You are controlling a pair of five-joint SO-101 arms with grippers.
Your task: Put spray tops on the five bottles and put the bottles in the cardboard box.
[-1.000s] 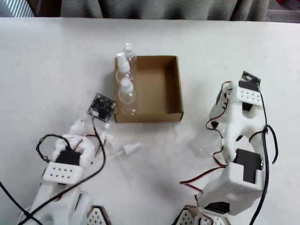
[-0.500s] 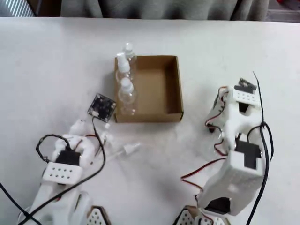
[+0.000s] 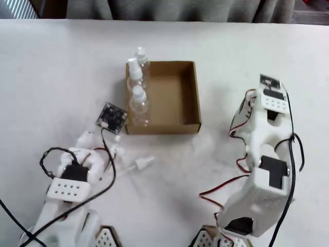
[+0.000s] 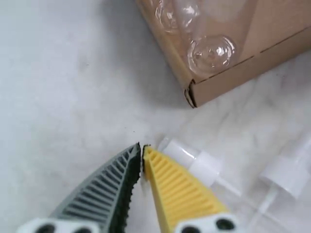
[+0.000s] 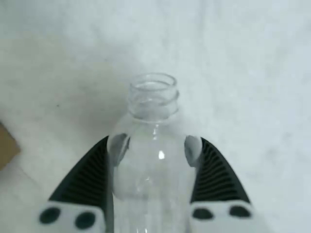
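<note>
Capping step: the right tool grips a clear uncapped plastic bottle at 3 o'clock of the brown cardboard box. Shut and empty, the left tool sits beside a white spray top; next, open and grasp it.

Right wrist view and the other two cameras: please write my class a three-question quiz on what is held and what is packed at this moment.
1. True or false: the clear plastic bottle in the right gripper already wears a spray top.
2. Pick one. The left gripper is: A) open around a bottle; B) shut, beside a loose white spray top on the white table; C) inside a box.
3. Short answer: what holds the capped clear bottles?

Key: 1 false; 2 B; 3 the brown cardboard box.
</note>
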